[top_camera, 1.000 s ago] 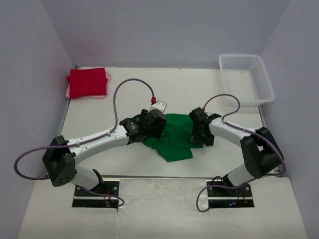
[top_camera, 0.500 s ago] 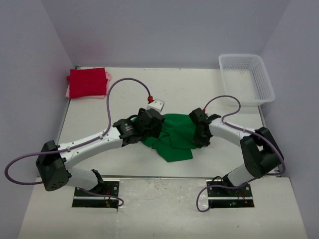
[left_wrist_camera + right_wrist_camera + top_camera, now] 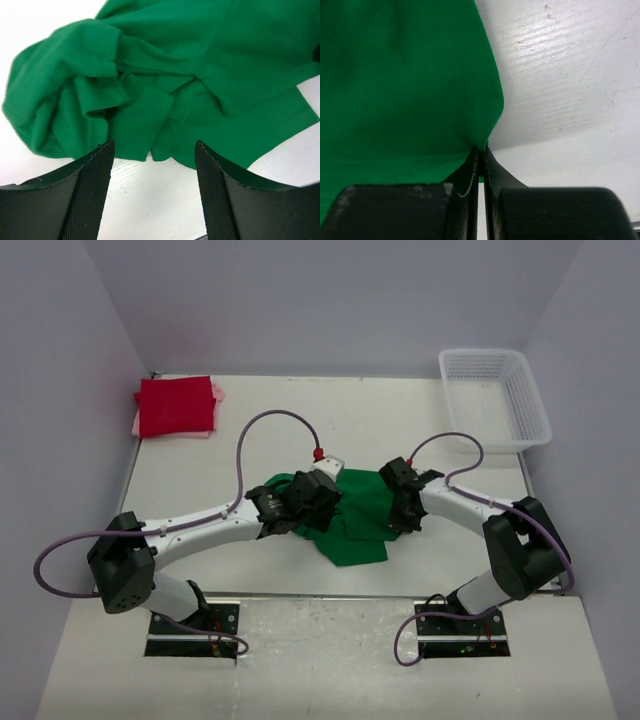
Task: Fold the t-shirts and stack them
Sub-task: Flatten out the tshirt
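The green t-shirt [image 3: 358, 525] lies crumpled in the middle of the table, its left side bunched into folds [image 3: 100, 95]. My left gripper [image 3: 312, 508] hovers over that bunched side, open [image 3: 153, 148], with bare table between its fingers and the cloth just ahead. My right gripper [image 3: 402, 520] is at the shirt's right edge, shut [image 3: 481, 150] on a corner of the green cloth [image 3: 405, 90]. A folded red t-shirt [image 3: 176, 405] rests at the back left on a pale pink one [image 3: 217, 392], of which only the edges show.
A white mesh basket [image 3: 530, 405] stands at the back right corner. Purple cables loop above both arms. Walls close the table on the left, back and right.
My right gripper has shut on the green shirt's edge. The left arm has shifted right and nearer over the shirt's left side, which lies as it did before.
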Action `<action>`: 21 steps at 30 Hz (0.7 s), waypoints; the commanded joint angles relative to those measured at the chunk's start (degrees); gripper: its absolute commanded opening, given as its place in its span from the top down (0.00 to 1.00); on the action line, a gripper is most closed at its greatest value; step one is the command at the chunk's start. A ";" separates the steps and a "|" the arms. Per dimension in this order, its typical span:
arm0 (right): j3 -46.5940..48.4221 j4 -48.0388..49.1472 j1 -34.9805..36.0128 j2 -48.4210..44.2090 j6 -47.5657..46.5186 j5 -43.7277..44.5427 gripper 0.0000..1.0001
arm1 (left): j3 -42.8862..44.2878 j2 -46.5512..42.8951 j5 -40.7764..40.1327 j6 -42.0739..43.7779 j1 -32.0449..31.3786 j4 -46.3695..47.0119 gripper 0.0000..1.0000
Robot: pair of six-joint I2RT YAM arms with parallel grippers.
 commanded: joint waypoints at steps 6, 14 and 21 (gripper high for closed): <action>-0.48 -1.86 0.41 -5.06 -0.07 1.81 1.00 | 0.74 7.61 0.56 -0.45 -2.09 5.80 0.33; -1.71 -1.42 0.50 -6.64 -0.43 1.28 1.00 | 2.32 13.42 -3.74 -0.10 -2.18 7.03 0.38; -1.71 -1.68 0.41 -7.61 -0.86 1.19 1.00 | 5.66 16.07 -7.43 1.22 -2.18 6.94 0.53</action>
